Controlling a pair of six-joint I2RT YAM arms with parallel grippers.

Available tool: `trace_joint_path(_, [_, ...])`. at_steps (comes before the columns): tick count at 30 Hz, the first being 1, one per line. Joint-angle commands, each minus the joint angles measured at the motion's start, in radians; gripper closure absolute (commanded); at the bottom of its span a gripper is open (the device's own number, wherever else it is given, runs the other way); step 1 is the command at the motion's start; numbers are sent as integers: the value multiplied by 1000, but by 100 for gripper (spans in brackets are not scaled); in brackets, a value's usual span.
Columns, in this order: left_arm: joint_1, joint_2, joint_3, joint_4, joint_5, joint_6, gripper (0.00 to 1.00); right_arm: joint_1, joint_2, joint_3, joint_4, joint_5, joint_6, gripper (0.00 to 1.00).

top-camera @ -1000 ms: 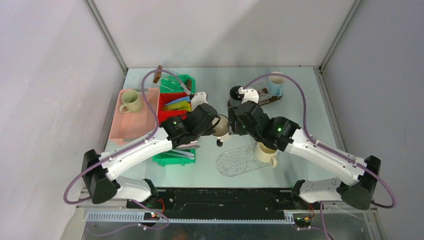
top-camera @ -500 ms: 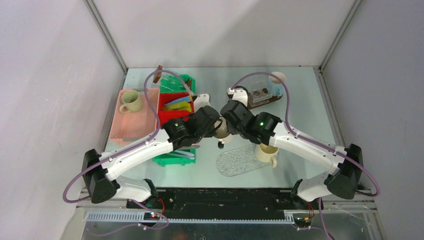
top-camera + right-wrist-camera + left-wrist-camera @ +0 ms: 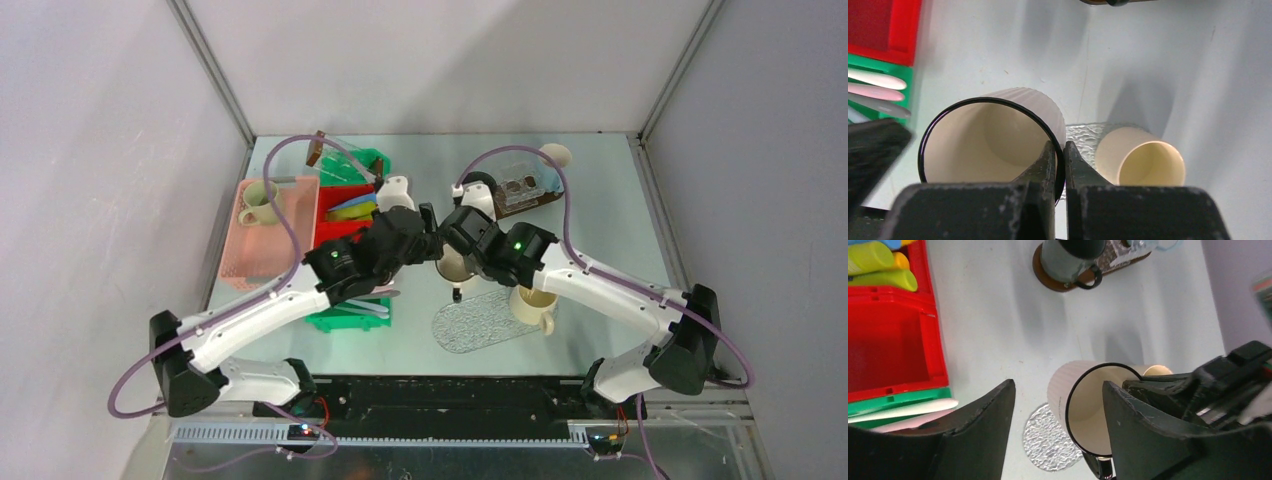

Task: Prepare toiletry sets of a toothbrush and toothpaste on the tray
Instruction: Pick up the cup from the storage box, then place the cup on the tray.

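right wrist: right hand (image 3: 1060,146) pinches seemingly tilted mug (image 3: 985,137)

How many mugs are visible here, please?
5: left mug on pink tray; ribbed mug in right hand; cream mug on clear tray; dark mug and pale mug at the back. More may be hidden.

Top external: from high behind the arm bases, facing steeply down over the whole table (image 3: 620,220), far off. Both wrists: facing down, very near. Shared by all three: ribbed cream mug (image 3: 1060,385) (image 3: 1018,100) (image 3: 452,266), glittery oval tray (image 3: 1048,440) (image 3: 1083,132) (image 3: 480,322).
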Motion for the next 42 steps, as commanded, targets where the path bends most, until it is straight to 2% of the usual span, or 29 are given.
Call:
trace_joint_path(1, [0, -95, -29, 64, -77, 43, 28, 4, -26, 47, -2, 72, -71, 100])
trace_joint_path(4, [23, -135, -55, 65, -122, 65, 17, 5, -44, 14, 10, 56, -120, 100])
trace_joint_path(6, [64, -164, -75, 53, -142, 83, 14, 5, -71, -22, 33, 39, -160, 100])
trace_joint_path(14, [321, -319, -159, 21, -101, 121, 12, 3, -112, -144, 95, -49, -197, 100])
trace_joint_path(19, [423, -392, -184, 1, -102, 148, 12, 3, -106, -215, 118, -56, -181, 100])
trace_joint_path(32, [492, -466, -223, -30, -117, 158, 12, 6, -93, -380, 215, -75, -159, 100])
trace_joint_path(36, [495, -470, -228, -31, -117, 158, 12, 6, -88, -398, 224, -71, -155, 95])
trace_joint_path(38, [495, -469, -230, -31, -116, 158, 12, 6, -83, -398, 218, -64, -156, 89])
trace_joint_path(42, [497, -466, -231, -30, -117, 162, 12, 6, -101, -399, 199, -48, -161, 70])
